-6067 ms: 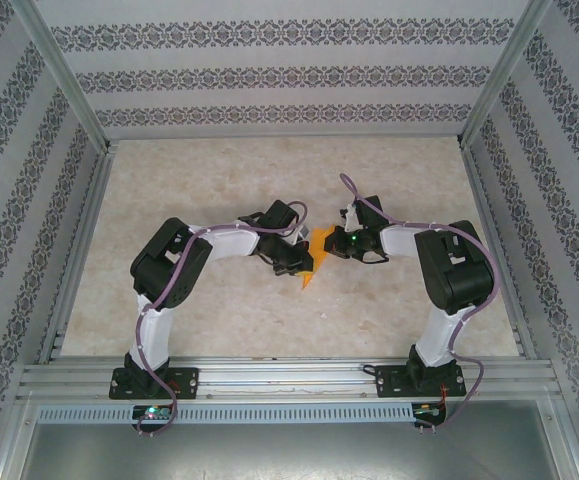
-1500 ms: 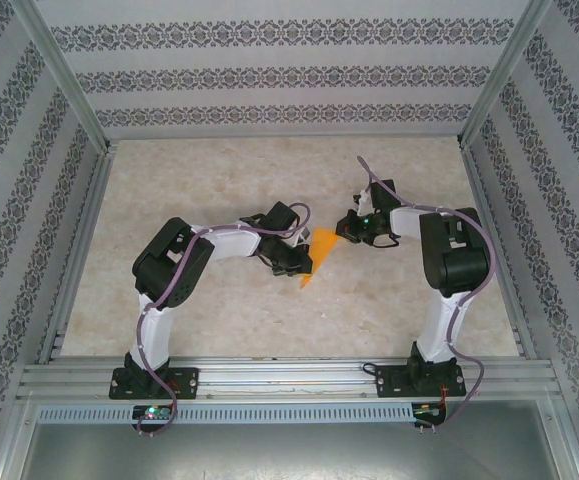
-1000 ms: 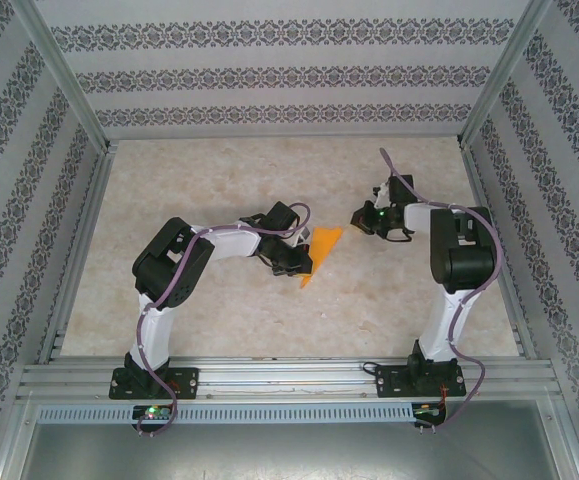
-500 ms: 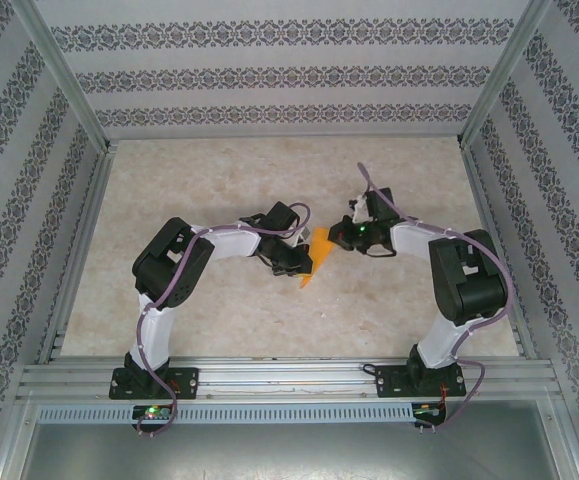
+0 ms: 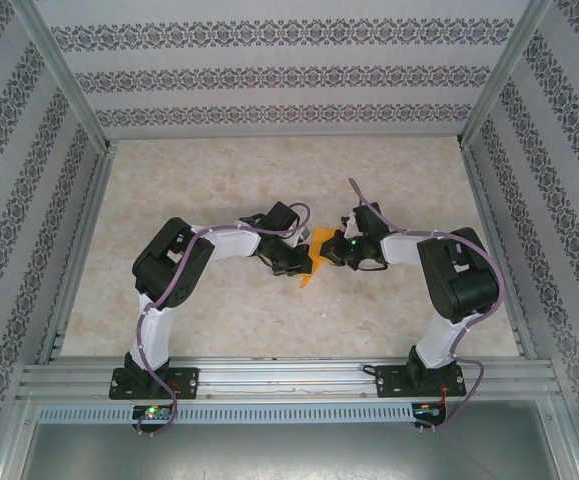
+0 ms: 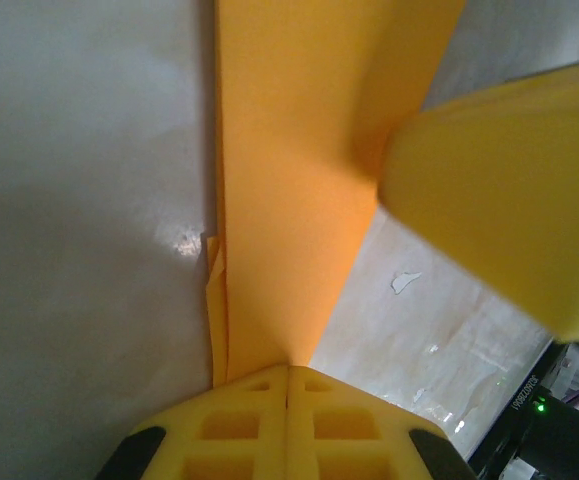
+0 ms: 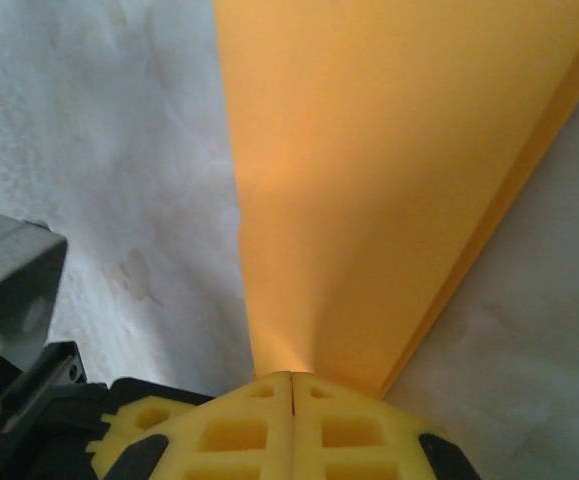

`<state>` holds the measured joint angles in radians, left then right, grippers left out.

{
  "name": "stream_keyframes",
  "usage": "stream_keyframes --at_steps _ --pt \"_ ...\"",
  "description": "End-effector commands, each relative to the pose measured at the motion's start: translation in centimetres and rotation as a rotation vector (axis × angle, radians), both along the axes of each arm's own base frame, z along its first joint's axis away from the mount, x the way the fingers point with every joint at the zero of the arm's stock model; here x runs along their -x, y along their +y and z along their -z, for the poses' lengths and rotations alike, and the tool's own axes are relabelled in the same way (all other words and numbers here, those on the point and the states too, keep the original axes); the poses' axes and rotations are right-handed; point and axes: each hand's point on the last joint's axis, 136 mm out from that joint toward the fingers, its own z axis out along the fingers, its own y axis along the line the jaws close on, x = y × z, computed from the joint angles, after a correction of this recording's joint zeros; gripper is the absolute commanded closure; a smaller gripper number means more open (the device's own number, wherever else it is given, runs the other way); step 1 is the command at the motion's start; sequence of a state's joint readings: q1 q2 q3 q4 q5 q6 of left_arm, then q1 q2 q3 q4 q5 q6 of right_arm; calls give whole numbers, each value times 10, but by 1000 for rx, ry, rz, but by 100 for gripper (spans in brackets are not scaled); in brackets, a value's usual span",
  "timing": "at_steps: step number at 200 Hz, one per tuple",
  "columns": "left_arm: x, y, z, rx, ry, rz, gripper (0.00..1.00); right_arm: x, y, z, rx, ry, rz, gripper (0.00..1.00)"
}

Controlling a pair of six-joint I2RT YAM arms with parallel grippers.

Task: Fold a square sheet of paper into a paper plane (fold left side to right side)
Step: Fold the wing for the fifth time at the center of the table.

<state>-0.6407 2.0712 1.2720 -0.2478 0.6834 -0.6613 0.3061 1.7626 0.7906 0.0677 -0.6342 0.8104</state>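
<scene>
The square sheet of paper (image 5: 309,275), orange and folded to a slim pointed shape, lies flat on the table's middle. My left gripper (image 5: 297,265) is shut, its tips set on the paper's left side. In the left wrist view the paper (image 6: 289,150) runs away from the shut left gripper (image 6: 287,368), with layered edges on the left. My right gripper (image 5: 331,252) is shut too, its tips down on the paper's right side. One of its yellow fingers (image 6: 499,200) shows there. In the right wrist view the paper (image 7: 389,180) spreads out ahead of the right gripper (image 7: 291,375).
The pale marbled table (image 5: 269,180) is walled by patterned panels on three sides. Aluminium rails (image 5: 289,375) run along the near edge, where both arm bases stand. The two wrists sit close together over the paper.
A second ago the right gripper was out to the right, clear of the paper; it has swung back left onto it. The left gripper and the paper have stayed put.
</scene>
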Motion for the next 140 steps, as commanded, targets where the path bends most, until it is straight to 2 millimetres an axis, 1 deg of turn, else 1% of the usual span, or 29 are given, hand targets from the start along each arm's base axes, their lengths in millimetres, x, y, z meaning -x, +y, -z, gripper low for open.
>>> stream_keyframes --at_steps 1,28,56,98,119,140 --pt "42 47 63 -270 159 -19 100 4 6 3 -19 10 -5 100" --pt "41 46 63 -268 157 -17 100 8 12 3 -24 15 -20 100" --pt "40 45 62 -264 156 -17 100 12 12 8 -17 32 -23 100" --pt "38 41 58 -252 153 -17 100 24 6 30 23 81 -27 100" --pt "32 35 50 -228 139 -18 100 31 0 41 64 105 -34 100" --pt "21 24 31 -179 109 -17 100 37 -7 50 95 123 -35 100"
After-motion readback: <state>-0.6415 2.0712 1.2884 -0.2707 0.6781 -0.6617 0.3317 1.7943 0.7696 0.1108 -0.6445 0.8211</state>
